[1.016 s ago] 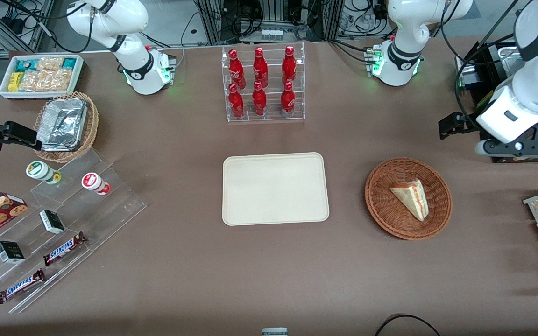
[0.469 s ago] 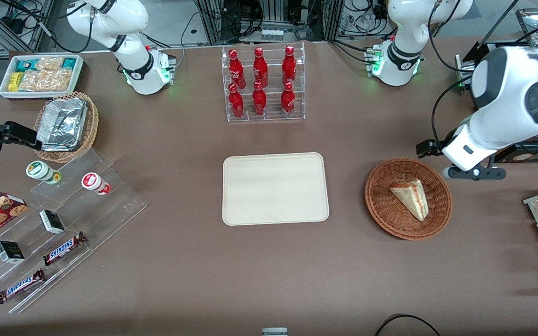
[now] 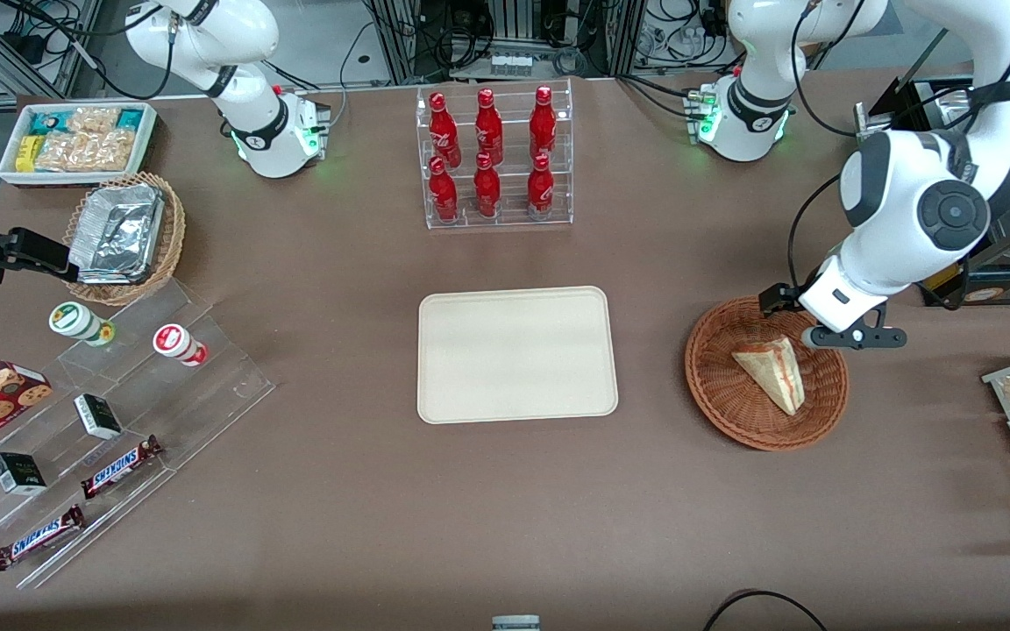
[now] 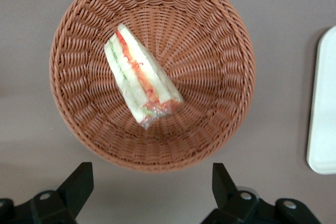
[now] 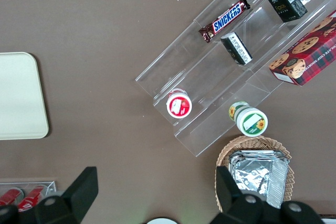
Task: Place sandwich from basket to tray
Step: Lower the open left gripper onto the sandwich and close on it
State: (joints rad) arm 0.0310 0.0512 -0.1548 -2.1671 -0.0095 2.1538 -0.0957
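reddish-brown wicker forms the round basket (image 3: 766, 373), where the sandwich (image 3: 771, 373), a pale triangular wedge, lies flat, well apart from the smooth cream tray (image 3: 517, 355) toward the parked arm's end. the gripper (image 3: 821, 337) hangs over the basket's rim farther from the front camera, so this looks like the approach before the grasp. from the left wrist, the fingers (image 4: 77, 184) stand wide apart, the sandwich (image 4: 140, 77) shows red, orange and green layers under glossy wrap, and the next move calls for centring over it and descending.
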